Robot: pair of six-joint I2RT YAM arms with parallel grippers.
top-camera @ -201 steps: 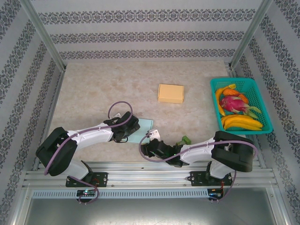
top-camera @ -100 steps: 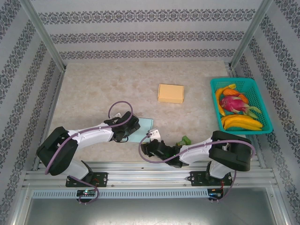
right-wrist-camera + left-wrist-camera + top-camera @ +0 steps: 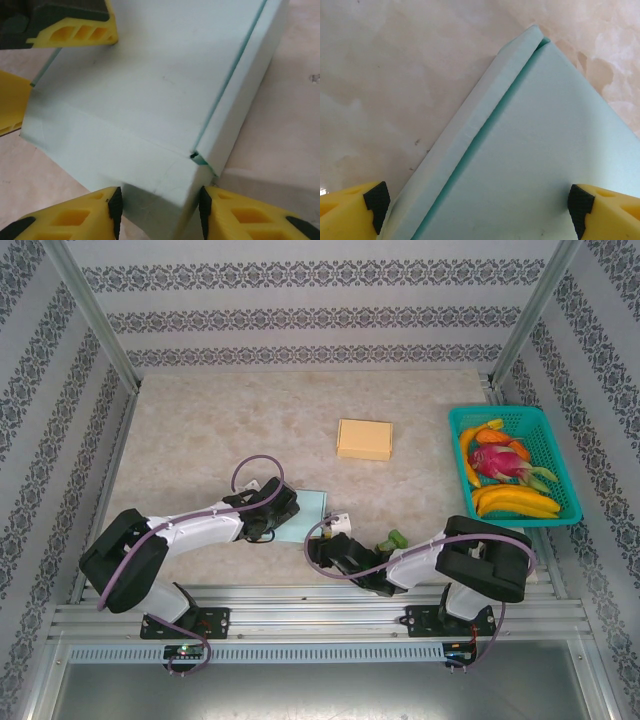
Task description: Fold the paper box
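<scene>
The paper box (image 3: 308, 508) is pale mint green and lies near the table's front, between the two arms. In the left wrist view its top panel (image 3: 540, 150) has a long side flap folded along the left. My left gripper (image 3: 276, 510) is open wide, and its yellow fingers (image 3: 75, 30) straddle the box's far corner. My right gripper (image 3: 159, 207) is at the box's near corner (image 3: 165, 180), one black pad against each side of that corner, closing on it.
A folded tan box (image 3: 365, 439) lies mid-table behind the green one. A teal basket (image 3: 500, 410) holding bananas and a dragon fruit stands at the right edge. A small green object (image 3: 392, 539) lies beside the right arm. Metal rails run along the front.
My right gripper has slid a little in towards the box, and its jaws have narrowed onto the near corner. The left arm has stayed where it was.
</scene>
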